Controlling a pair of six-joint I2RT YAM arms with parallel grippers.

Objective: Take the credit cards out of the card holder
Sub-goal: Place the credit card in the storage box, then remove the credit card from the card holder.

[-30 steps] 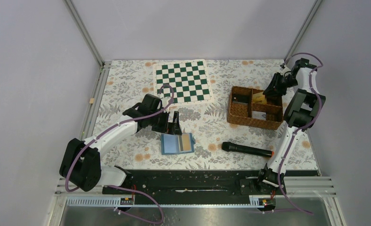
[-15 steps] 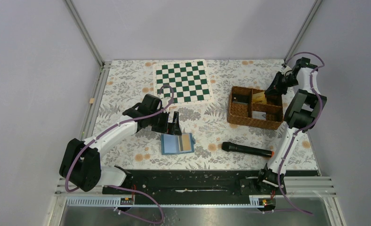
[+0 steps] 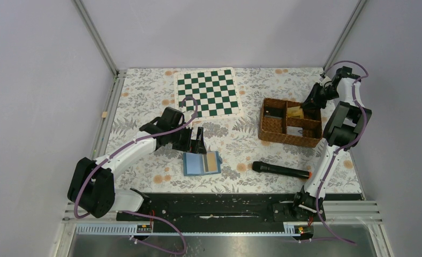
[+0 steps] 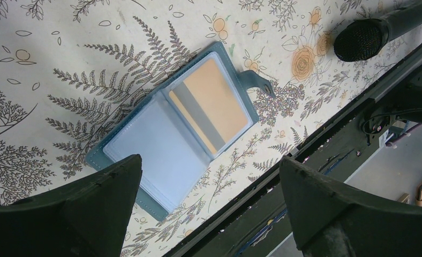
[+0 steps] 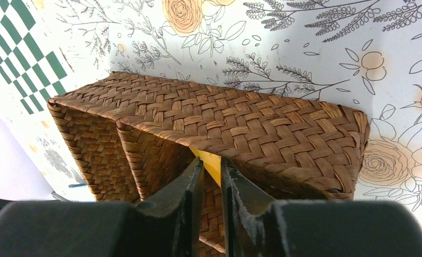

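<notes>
While left fingers (image 4: 91, 214) gape, narrow right fingers (image 5: 183, 214) face a credit card (image 5: 210, 163) mostly hidden by the basket (image 5: 241, 128).

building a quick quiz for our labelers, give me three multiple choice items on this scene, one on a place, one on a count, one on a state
1. The black microphone lies:
a) on the chessboard
b) inside the basket
c) on the table, nearer the arms than the basket

2. Cards showing in the card holder:
a) none
b) one
c) three

3. The left claw is:
a) open, holding nothing
b) shut on a card
c) shut on the microphone

Answers:
1 c, it lies flat on the floral cloth on the basket's near side.
2 b, a single tan card fills one leaf and the other leaf looks bare.
3 a, its fingers stand wide apart with nothing between them.
</notes>
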